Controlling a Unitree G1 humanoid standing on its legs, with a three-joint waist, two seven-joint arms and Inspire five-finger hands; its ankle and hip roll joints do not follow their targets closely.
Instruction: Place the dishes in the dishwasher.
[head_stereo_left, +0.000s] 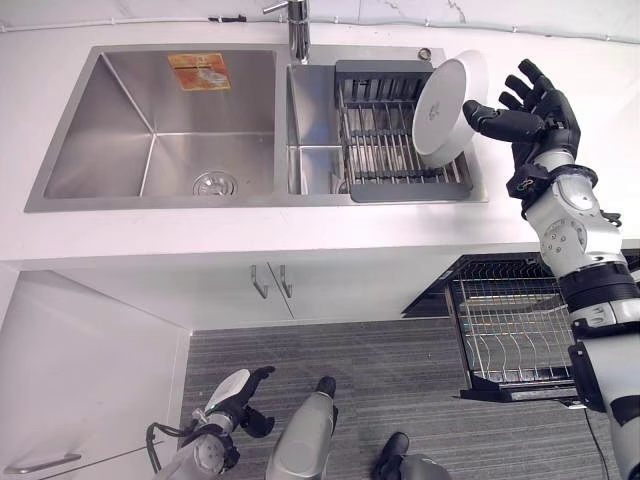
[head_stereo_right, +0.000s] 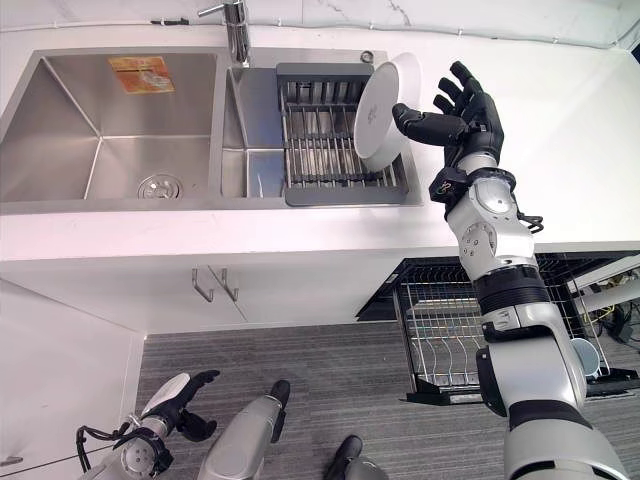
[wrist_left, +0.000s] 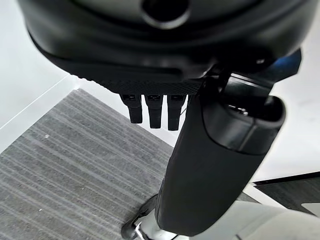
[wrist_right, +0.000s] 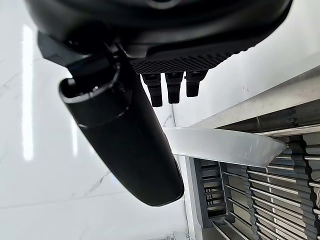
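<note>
Down low at near left, the left hand (head_stereo_left: 238, 398) hung with fingers relaxed, holding nothing. Further right, the round white ceramic plate (head_stereo_left: 447, 108) stood tilted in the dark slatted drying rack (head_stereo_left: 385, 140). Right hand (head_stereo_left: 530, 112), fingers spread, thumb against its rim. Rigid, slick, breakable; best gripped at the rim.

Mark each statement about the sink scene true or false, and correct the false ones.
1. The right hand is at the white plate. True.
2. The plate lies flat in the left sink basin. False: it stands tilted at the dark drying rack in the right basin.
3. The dishwasher rack is pulled out. True.
4. The left hand rests on the counter. False: it hangs low, above the floor.
</note>
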